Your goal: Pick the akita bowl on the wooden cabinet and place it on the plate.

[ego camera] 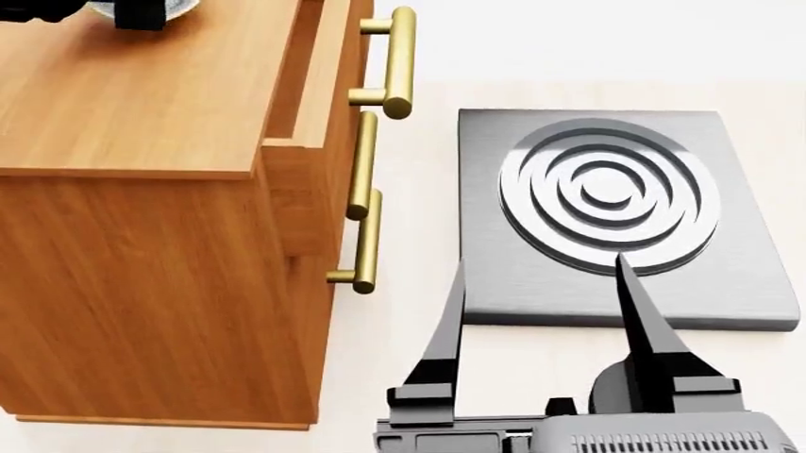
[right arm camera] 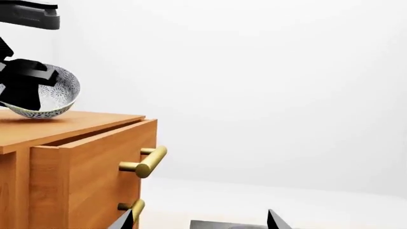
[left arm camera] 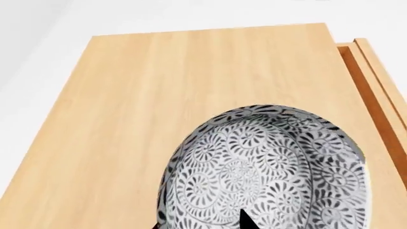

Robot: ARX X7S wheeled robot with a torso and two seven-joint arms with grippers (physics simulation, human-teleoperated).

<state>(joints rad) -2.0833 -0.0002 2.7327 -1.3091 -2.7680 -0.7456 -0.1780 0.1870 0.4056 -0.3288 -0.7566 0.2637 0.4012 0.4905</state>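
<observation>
The akita bowl, white with a dense grey-blue floral pattern, sits tilted on top of the wooden cabinet. My left gripper straddles its near rim, one fingertip inside and one outside, shut on it. In the right wrist view the bowl leans under the black left gripper, its base touching the cabinet top. The head view shows only a sliver of the bowl at the top left corner. My right gripper hangs open and empty, at about the height of the cabinet's top. The plate is out of view.
A dark grey square stove with a ringed burner lies on the pale floor right of the cabinet, under the right gripper. The cabinet's top drawer stands slightly pulled out, and brass bar handles stick out toward the stove.
</observation>
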